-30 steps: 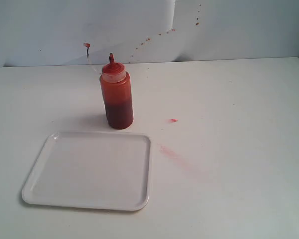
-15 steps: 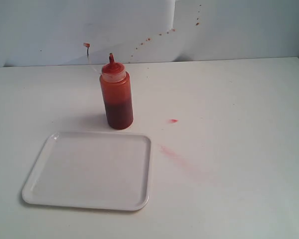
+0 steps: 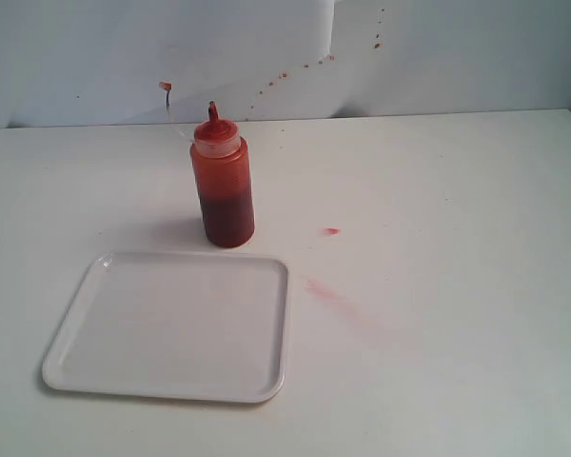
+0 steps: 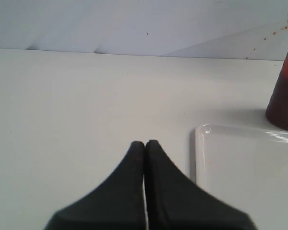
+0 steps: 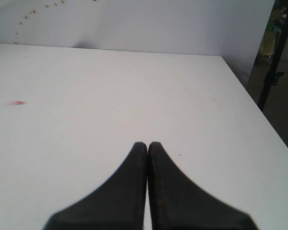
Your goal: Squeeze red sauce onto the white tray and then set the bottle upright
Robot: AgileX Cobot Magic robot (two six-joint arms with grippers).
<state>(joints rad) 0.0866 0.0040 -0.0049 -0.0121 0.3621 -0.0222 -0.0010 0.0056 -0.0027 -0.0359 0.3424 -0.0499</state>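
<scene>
The bottle stands upright on the white table just behind the white tray; its pale cap and red nozzle point up. The tray lies bare, with no blob of red sauce on it. In the left wrist view my left gripper is shut on nothing, beside the tray's corner, with the bottle's base beyond. My right gripper is also shut and empty, over bare table. Neither gripper appears in the exterior view.
A small red speck and a faint pinkish smear mark the table right of the tray. Red spatter dots the back wall. The table's right edge drops off near the right gripper.
</scene>
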